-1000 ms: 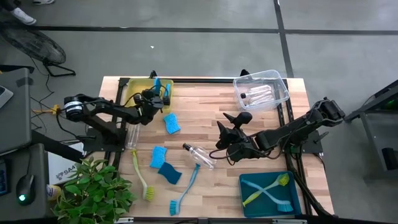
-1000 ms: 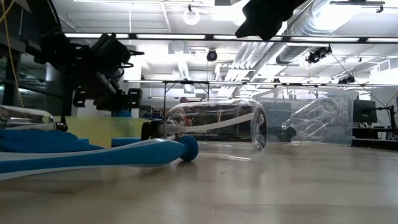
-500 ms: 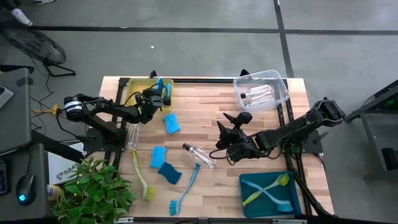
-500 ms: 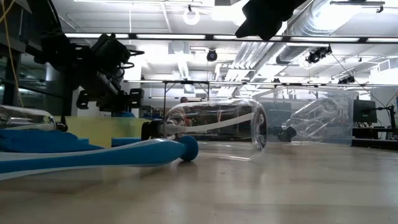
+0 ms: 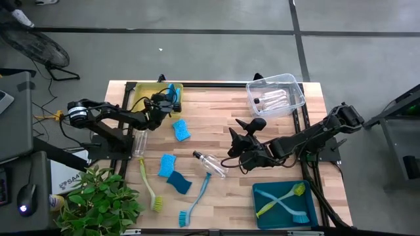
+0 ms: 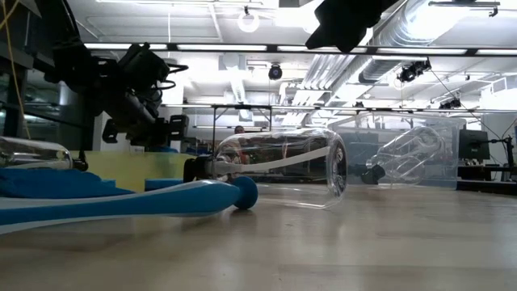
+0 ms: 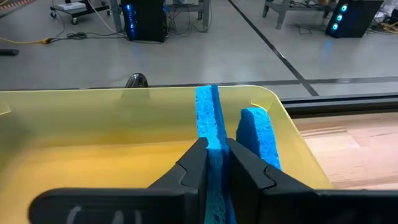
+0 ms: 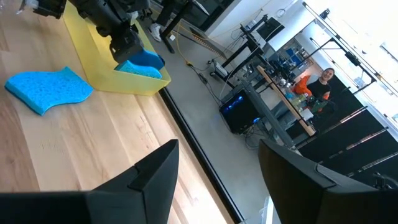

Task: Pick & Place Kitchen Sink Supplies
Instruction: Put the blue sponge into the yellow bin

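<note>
The left pincer (image 7: 214, 163) hangs over the yellow bin (image 7: 93, 124) at the upper left of the high view, its fingers clamped narrow on an upright blue sponge (image 7: 208, 118). A second sponge (image 7: 257, 134) already leans against the bin's corner wall just beside it. The risk lies in the release: let go this close to the rim, the held sponge could tip onto its neighbour or topple over the wall onto the tabletop (image 5: 216, 131). The right pincer (image 5: 236, 139) waits half open mid-frame near a clear bottle (image 5: 210, 164). 3 more sponges, 2 brushes and another bottle lie loose at lower left.
</note>
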Robot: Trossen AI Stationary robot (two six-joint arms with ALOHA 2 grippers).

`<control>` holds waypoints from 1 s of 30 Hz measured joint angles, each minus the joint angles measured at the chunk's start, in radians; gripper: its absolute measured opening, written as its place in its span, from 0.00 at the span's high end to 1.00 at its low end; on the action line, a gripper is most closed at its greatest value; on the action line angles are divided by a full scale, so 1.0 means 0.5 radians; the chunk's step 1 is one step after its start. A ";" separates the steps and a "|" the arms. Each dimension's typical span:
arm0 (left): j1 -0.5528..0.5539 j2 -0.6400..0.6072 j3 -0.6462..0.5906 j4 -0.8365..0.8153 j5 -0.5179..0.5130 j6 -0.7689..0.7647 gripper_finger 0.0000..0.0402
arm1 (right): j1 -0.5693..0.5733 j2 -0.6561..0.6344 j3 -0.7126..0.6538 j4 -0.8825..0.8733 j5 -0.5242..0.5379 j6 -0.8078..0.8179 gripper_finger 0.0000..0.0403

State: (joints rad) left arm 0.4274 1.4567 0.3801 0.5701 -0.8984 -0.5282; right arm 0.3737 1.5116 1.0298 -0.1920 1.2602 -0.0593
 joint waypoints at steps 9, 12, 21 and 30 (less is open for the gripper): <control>0.000 0.000 0.000 -0.007 0.054 0.000 0.77 | 0.000 0.000 0.000 0.000 0.000 0.000 0.47; 0.000 0.000 0.000 -0.007 0.056 0.000 0.72 | 0.000 0.000 0.000 0.000 0.000 0.000 0.47; -0.005 0.000 0.000 0.016 0.056 0.000 0.59 | 0.000 0.000 0.000 0.000 0.000 0.000 0.47; -0.005 0.000 0.000 0.078 0.055 0.016 0.58 | 0.001 0.000 0.000 0.000 0.000 -0.001 0.47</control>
State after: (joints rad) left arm 0.4252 1.4567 0.3801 0.6089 -0.8710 -0.5201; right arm 0.3740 1.5115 1.0298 -0.1921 1.2602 -0.0597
